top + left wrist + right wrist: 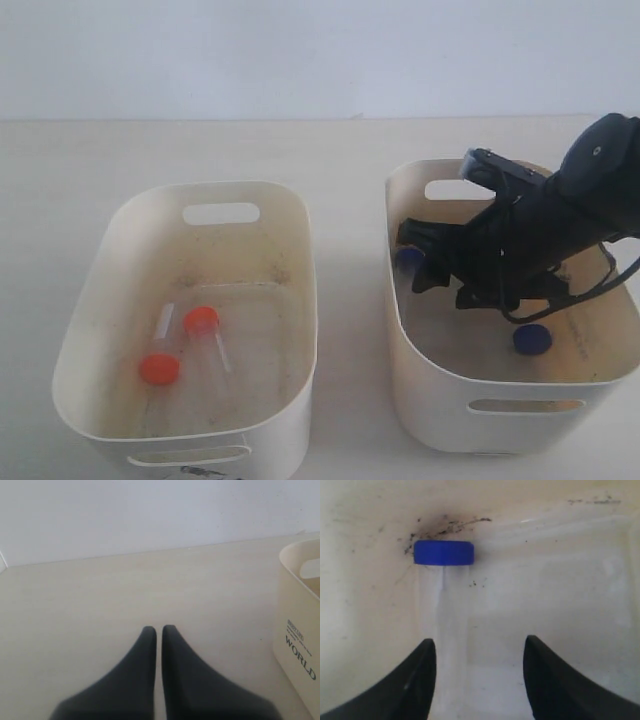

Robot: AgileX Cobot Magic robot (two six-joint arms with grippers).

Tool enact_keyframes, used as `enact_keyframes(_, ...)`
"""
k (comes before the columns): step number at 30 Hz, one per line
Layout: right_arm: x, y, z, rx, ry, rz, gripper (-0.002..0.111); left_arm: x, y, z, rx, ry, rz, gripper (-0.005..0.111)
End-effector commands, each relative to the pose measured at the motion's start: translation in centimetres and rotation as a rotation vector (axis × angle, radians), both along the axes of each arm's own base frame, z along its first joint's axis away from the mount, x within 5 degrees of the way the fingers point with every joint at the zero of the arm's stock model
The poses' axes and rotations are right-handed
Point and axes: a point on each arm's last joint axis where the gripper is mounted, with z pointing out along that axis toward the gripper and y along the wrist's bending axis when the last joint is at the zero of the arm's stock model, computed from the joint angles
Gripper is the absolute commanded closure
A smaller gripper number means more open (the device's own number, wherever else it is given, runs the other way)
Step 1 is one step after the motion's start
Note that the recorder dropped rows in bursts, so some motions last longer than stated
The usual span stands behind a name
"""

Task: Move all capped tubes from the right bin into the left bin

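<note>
Step in hand: lining up a grasp on a blue-capped tube [442, 595]; judged the third of four, going by what lies in each tub.
Working arm: right gripper [480, 642] down inside the right bin [440, 400], jaws apart, nothing clamped. Tube body between the fingers, nearer one than the other, cap beyond the tips against a scuffed wall.
Target's place: 9 o'clock in the right bin in the exterior view, hard by the side wall.
Other one to fetch: second blue-capped tube [532, 339] at about 5 o'clock on the same floor, only its cap plain to see.
Already across: two orange-capped tubes [201, 320] on the floor of the left bin [135, 270], centre to 7 o'clock, close together.
Idle arm: left gripper [156, 628] with fingers together, holding nothing, over bare table [75, 605].
Next move calls for: centring the jaws on the body, a gentle close on thin clear plastic, a lift clear of the rim, then a carry toward 9 o'clock.
Risk: off-centre closing likely to roll the tube along the wall.
</note>
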Motion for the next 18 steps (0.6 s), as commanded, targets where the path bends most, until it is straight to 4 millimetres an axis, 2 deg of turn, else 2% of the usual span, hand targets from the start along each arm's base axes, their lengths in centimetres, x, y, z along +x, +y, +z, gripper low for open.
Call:
enact_keyframes(1,-0.1,0.3,-0.2,0.008,0.006,0.011,0.057,0.0,0.0,0.3,-0.018,-0.02,0.001,0.102)
enact_keyframes(12,-0.1,0.7,-0.1,0.018,-0.001,0.005,0.057,0.0,0.0,0.3,-0.018,-0.02,0.001,0.102)
enact_keyframes(18,-0.2,1.7,-0.9,0.002,-0.001,0.028,0.057,0.0,0.0,0.3,-0.018,-0.02,0.001,0.102)
